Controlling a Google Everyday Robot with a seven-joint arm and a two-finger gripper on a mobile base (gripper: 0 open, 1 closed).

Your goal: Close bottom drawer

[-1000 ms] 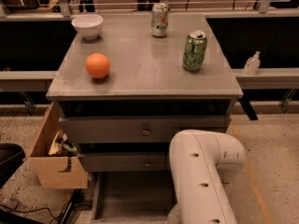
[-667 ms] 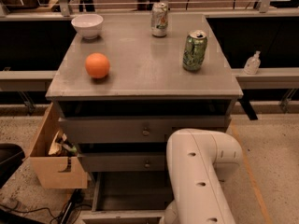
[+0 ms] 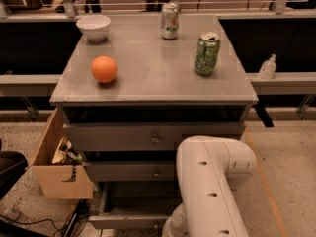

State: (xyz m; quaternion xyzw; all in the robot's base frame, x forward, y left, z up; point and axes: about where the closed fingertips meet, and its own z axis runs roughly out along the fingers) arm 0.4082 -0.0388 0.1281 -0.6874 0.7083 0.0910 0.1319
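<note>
The bottom drawer (image 3: pixel 129 207) is the lowest of the grey cabinet's (image 3: pixel 148 78) three drawers. It stands pulled out as a shallow grey tray, with its low front edge near the bottom of the view. My white arm (image 3: pixel 212 186) reaches down in front of the drawer's right part and hides it. My gripper is out of view, below the arm at the picture's bottom edge. The two upper drawers with small round knobs (image 3: pixel 155 138) sit nearly flush with the cabinet.
On the cabinet top are an orange (image 3: pixel 104 69), a white bowl (image 3: pixel 93 26), a green can (image 3: pixel 206 53) and a white can (image 3: pixel 170 20). A cardboard box (image 3: pixel 54 167) stands on the floor at the left. A sanitizer bottle (image 3: pixel 267 67) stands on a ledge at the right.
The bottom drawer's front edge has moved in toward the cabinet. My arm has shifted slightly left and forward with it.
</note>
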